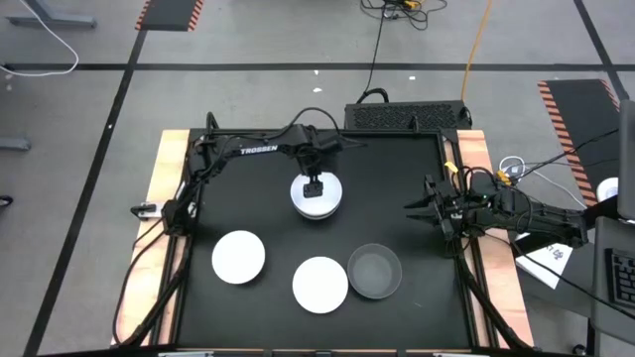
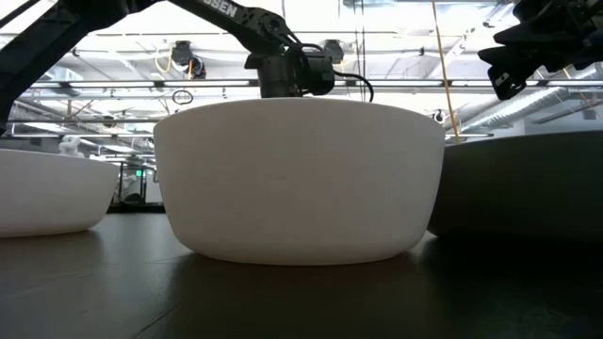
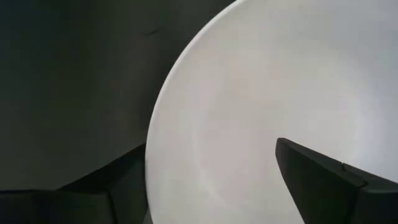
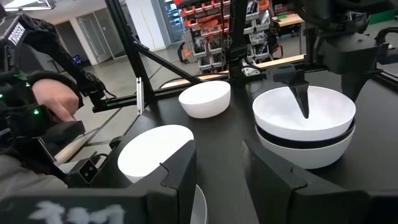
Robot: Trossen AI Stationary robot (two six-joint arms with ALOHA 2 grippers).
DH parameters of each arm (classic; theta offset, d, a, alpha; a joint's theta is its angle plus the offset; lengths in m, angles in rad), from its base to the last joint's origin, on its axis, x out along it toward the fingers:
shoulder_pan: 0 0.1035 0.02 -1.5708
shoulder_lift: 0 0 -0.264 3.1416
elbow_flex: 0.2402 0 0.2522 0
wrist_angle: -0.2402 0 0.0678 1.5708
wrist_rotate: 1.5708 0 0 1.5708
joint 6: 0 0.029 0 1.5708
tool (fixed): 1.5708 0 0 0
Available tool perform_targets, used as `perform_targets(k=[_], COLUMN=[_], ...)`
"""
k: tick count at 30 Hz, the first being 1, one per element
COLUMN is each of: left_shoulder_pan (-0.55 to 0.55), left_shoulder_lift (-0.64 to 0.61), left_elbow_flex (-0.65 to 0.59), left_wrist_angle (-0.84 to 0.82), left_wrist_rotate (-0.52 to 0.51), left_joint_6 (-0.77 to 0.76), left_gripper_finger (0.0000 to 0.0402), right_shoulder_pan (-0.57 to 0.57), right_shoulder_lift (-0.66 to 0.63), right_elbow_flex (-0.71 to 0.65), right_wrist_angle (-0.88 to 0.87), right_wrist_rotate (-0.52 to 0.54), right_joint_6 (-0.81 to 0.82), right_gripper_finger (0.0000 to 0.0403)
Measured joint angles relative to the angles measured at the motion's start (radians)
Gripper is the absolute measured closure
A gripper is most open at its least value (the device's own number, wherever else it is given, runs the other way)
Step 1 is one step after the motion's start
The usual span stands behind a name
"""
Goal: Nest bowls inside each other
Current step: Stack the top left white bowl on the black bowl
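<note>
A stack of bowls (image 1: 331,201) sits at the table's far middle: a white bowl (image 4: 323,109) on top, a black one (image 4: 292,140) under it, and a pale one (image 4: 305,158) at the bottom. My left gripper (image 1: 315,188) points down over the stack, open. One finger (image 3: 323,186) stands inside the top bowl and the other (image 3: 93,196) outside its rim (image 3: 152,155). Two white bowls (image 1: 238,256) (image 1: 319,283) and a grey bowl (image 1: 374,271) rest on their bases near the front. My right gripper (image 1: 412,208) hovers open and level at the table's right side.
The black mat (image 1: 258,178) is bordered by wooden edges (image 1: 164,169). A dark box (image 1: 407,116) lies at the far edge. The right wrist view shows a person's hand (image 4: 56,99) beyond the table's left side.
</note>
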State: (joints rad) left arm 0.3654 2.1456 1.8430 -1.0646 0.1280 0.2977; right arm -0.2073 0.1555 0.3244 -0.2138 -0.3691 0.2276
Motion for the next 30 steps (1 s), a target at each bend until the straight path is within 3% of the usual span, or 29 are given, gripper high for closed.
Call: perform_targets(k=[5, 11, 16, 25, 30], left_shoulder_pan=[0.043, 0.051, 0.045, 0.045, 0.043], left_shoulder_lift=[0.0, 0.0, 0.0, 0.0, -0.002], left_elbow_flex=[0.0, 0.0, 0.0, 0.0, 0.0], left_wrist_angle=[0.002, 0.02, 0.016, -0.037, -0.066], left_wrist_rotate=[0.082, 0.044, 0.029, -0.046, -0.049], left_joint_6=[0.004, -0.027, -0.025, -0.035, -0.028], left_gripper_finger=[0.0084, 0.0101, 0.0181, 0.0383, 0.0385], right_shoulder_pan=[0.0, 0.0, 0.0, 0.0, 0.0], right_shoulder_lift=[0.0, 0.0, 0.0, 0.0, 0.0], right_elbow_flex=[0.0, 0.0, 0.0, 0.0, 0.0], right_wrist_angle=[0.0, 0.0, 0.007, 0.008, 0.016], right_wrist_rotate=[0.0, 0.0, 0.0, 0.0, 0.0], right_joint_6=[0.0, 0.0, 0.0, 0.0, 0.0], right_gripper_finger=[0.0282, 0.0282, 0.0282, 0.0282, 0.0282])
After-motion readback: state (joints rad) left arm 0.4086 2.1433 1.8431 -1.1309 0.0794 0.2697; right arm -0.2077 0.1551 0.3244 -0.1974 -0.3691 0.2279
